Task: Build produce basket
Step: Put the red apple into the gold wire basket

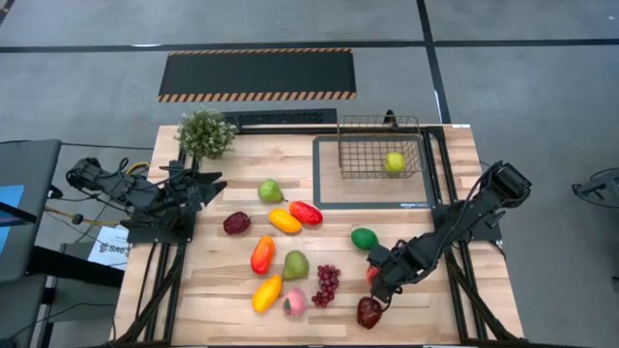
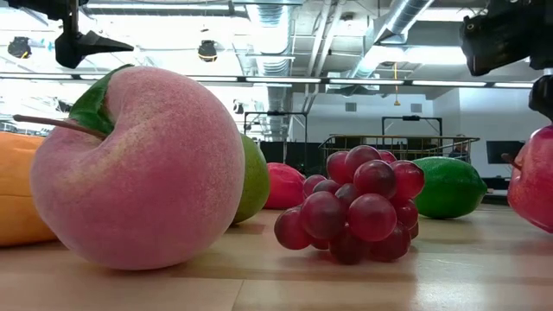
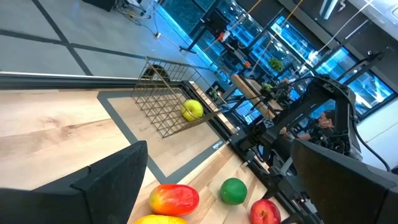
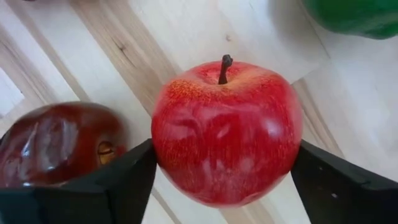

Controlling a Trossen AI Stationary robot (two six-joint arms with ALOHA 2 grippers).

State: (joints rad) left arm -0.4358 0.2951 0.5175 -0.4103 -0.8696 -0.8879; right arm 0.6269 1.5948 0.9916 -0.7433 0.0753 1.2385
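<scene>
The wire-mesh basket (image 1: 379, 147) stands on a grey-framed mat (image 1: 324, 198) at the far right, with a yellow-green fruit (image 1: 394, 162) inside. Several toy fruits lie loose on the table, among them the grapes (image 1: 328, 284), the peach (image 1: 294, 303), the lime (image 1: 364, 238) and a green pear (image 1: 296, 264). My right gripper (image 1: 375, 280) is closing on a red apple (image 4: 227, 130) near the table's front right, beside a dark red piece (image 1: 368, 312). My left gripper (image 1: 208, 184) is open and empty at the far left, by the potted plant. My right gripper has the red apple's two opposite sides (image 4: 163, 155) between its two fingers, around the apple's widest part. The fingers point almost straight down. The apple's stem (image 4: 224, 67) points away from the fingers. I cannot tell whether the apple is off the table.
A potted plant (image 1: 205, 132) stands at the far left corner. The dark red piece (image 4: 56, 143) lies close beside the red apple. The lime (image 4: 354, 15) lies just beyond it. Bare wood shows at the table's near right.
</scene>
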